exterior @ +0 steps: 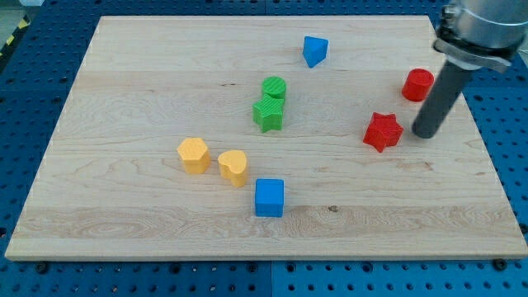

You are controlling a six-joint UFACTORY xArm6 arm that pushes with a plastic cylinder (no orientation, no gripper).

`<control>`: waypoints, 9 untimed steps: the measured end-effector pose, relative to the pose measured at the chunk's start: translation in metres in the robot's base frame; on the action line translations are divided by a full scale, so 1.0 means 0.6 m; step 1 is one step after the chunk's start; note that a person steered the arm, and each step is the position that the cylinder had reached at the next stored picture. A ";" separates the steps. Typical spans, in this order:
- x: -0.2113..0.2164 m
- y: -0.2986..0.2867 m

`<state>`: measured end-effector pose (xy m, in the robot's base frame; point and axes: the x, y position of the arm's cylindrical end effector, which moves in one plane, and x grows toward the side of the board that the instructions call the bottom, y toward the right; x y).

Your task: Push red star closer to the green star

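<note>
The red star (383, 131) lies on the wooden board at the view's right. The green star (268, 113) lies near the board's middle, well to the left of the red star, touching a green cylinder (274, 87) just above it. My tip (425, 134) rests on the board just to the right of the red star, a small gap apart from it. The dark rod rises from the tip toward the view's top right.
A red cylinder (418, 84) sits above the red star, next to the rod. A blue wedge-like block (314, 50) is at the top middle. A yellow hexagon (194, 155) and a yellow rounded block (233, 167) lie at lower left, and a blue cube (269, 197) at lower middle. The board's right edge (487, 157) is near the tip.
</note>
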<state>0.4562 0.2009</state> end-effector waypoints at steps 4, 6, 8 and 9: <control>-0.007 -0.092; -0.013 -0.125; 0.002 -0.034; 0.048 -0.057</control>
<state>0.4850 0.1668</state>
